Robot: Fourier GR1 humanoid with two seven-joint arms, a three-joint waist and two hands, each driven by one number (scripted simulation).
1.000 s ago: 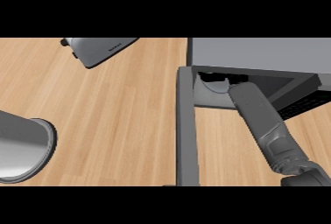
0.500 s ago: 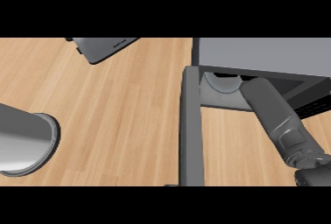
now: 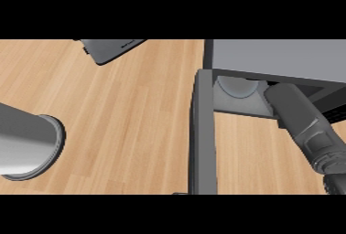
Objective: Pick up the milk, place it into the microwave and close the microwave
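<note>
The grey box-shaped microwave [image 3: 277,57] sits at the far right corner of the light wooden counter [image 3: 128,119], its dark grey door [image 3: 202,132] swung open and pointing toward the near edge. The right grey forearm [image 3: 304,123] rises from the near right corner and reaches into the microwave's opening. The right hand is hidden inside, so whether it is released or grasping anything cannot be told. The milk is not visible; its place cannot be told. A round glass turntable plate [image 3: 238,87] shows inside the cavity. A large grey cylindrical object stands at the left edge. A dark grey flat appliance [image 3: 111,48] sits at the far edge.
</note>
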